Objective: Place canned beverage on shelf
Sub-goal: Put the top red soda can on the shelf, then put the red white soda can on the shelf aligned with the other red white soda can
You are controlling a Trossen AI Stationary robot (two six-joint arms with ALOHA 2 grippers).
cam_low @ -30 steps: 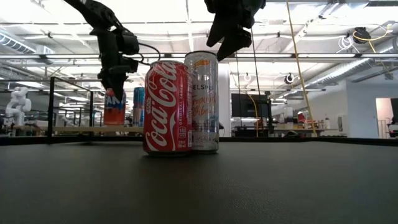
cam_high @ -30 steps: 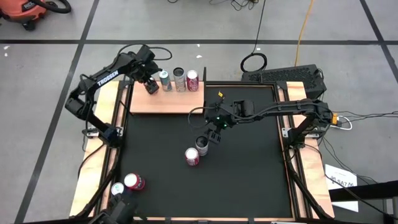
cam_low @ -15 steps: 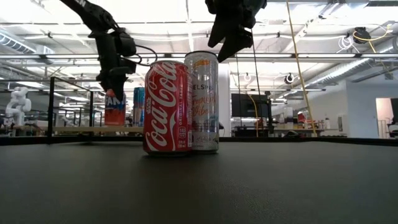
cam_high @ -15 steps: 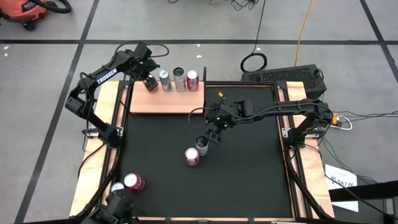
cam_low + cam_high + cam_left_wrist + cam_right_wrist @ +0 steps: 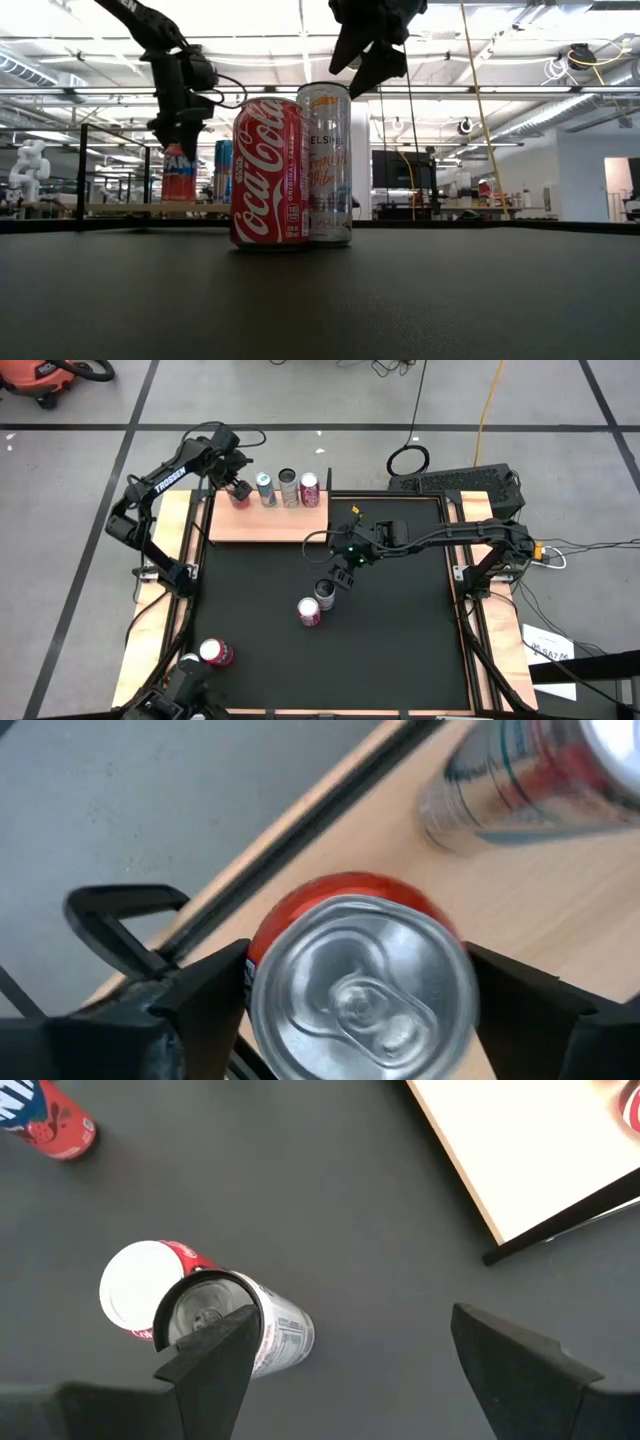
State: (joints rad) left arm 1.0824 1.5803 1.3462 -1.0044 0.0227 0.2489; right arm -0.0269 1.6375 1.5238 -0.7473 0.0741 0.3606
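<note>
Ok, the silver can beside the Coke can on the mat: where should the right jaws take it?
Grip the silver can high on its wall, coming straight down. It stands upright, touching the Coke can, so set the jaws across the free sides. The right gripper, open, hovers just above.

Black counter point(image 5: 400, 630) carries the wooden shelf point(image 5: 268, 525) along its far edge toward the left, two cans upright and touching mid-mat, Coke can point(image 5: 309, 612) and silver can point(image 5: 325, 594), plus another red can point(image 5: 214, 652) near the front-left corner. Shelf holds four upright cans in a row along its back edge: red can point(image 5: 240, 497) at the left end, then teal can point(image 5: 266, 488), grey can point(image 5: 289, 487), red can point(image 5: 310, 488) by the right end. Shelf's front half is bare wood.
</note>
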